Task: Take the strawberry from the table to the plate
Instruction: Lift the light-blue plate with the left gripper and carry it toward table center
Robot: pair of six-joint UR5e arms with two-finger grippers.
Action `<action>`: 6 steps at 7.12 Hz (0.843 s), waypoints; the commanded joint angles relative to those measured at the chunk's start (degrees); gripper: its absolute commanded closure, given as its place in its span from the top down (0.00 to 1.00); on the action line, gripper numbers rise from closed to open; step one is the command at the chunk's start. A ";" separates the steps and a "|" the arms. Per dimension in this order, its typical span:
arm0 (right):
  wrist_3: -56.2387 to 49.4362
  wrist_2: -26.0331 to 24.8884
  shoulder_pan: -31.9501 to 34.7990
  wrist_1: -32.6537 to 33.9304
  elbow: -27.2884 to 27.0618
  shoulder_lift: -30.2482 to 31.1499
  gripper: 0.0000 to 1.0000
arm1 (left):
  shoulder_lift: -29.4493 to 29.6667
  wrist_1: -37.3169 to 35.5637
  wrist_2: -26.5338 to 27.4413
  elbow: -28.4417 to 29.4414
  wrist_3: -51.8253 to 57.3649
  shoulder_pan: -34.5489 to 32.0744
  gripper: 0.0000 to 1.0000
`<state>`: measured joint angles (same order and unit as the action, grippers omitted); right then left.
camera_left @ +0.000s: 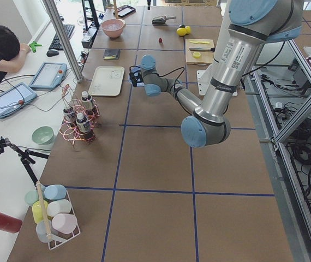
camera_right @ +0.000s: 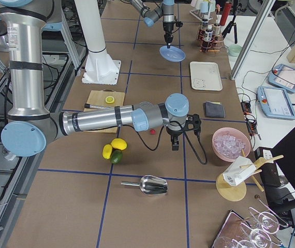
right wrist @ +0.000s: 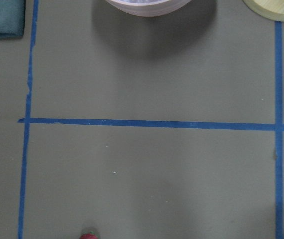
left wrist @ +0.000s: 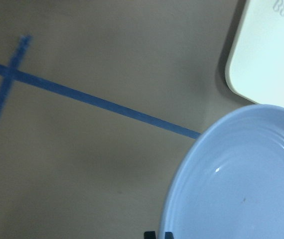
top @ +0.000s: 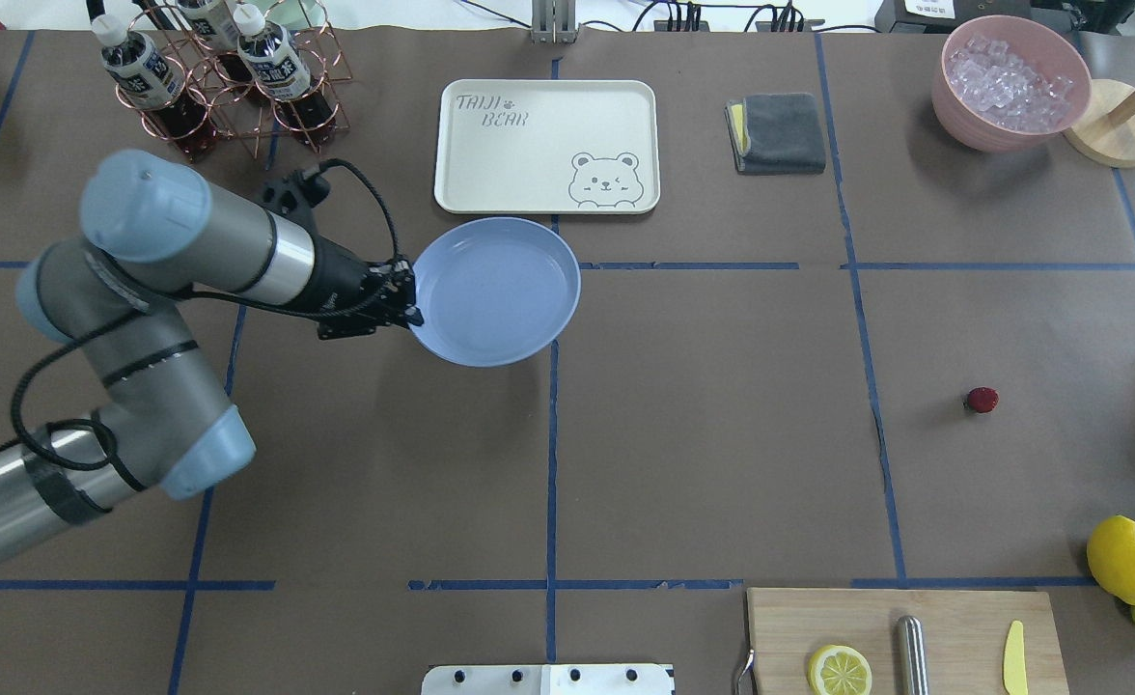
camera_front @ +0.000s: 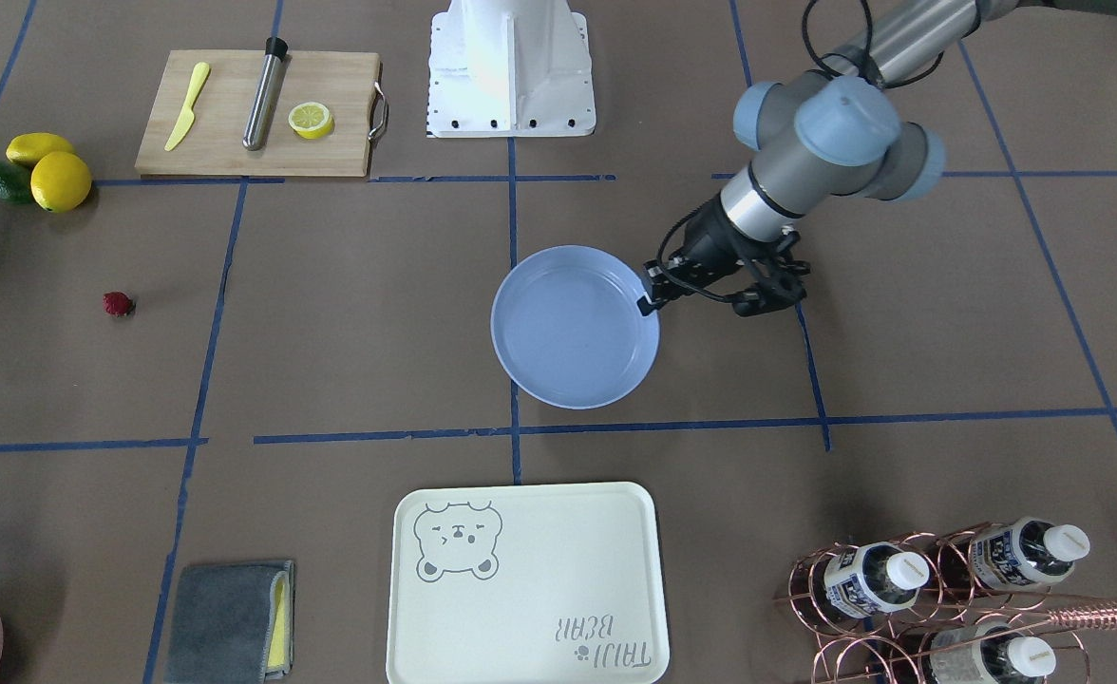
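Note:
The strawberry (camera_front: 118, 303) (top: 982, 400) lies alone on the brown table (top: 722, 434), far from the light-blue plate (top: 495, 290) (camera_front: 573, 328). My left gripper (top: 411, 317) (camera_front: 647, 302) is shut on the plate's rim, on the side away from the berry. In the left wrist view the plate (left wrist: 241, 189) fills the lower right, with the fingertips pinched at its edge. My right gripper (camera_right: 175, 146) hangs over the table close to the strawberry; it is wide open. The berry's top (right wrist: 88, 235) peeks in at the bottom edge of the right wrist view.
A cream bear tray (top: 546, 145) sits just beyond the plate. A grey cloth (top: 778, 132), a pink bowl of ice (top: 1010, 82) and a bottle rack (top: 220, 77) line the far side. A cutting board (top: 905, 637) and lemons (top: 1127, 560) lie near the berry.

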<state>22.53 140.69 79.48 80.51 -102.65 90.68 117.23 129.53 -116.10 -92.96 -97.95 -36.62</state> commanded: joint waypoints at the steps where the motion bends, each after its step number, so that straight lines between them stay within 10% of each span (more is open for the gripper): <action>1: 11.87 -0.41 -4.75 -6.74 -1.06 0.11 1.00 | 1.86 -0.25 12.34 0.50 -1.54 8.29 0.00; 5: 13.32 -0.50 -5.04 -9.06 -1.06 0.46 1.00 | 0.02 -0.77 15.81 0.33 1.26 11.49 0.00; 6: 13.32 -0.50 -5.04 -9.06 -1.15 0.46 1.00 | 0.01 -0.86 15.73 0.33 1.88 11.49 0.45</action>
<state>35.79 140.19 74.47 71.51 -103.74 91.09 117.57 128.81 -100.39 -92.62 -97.03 -25.16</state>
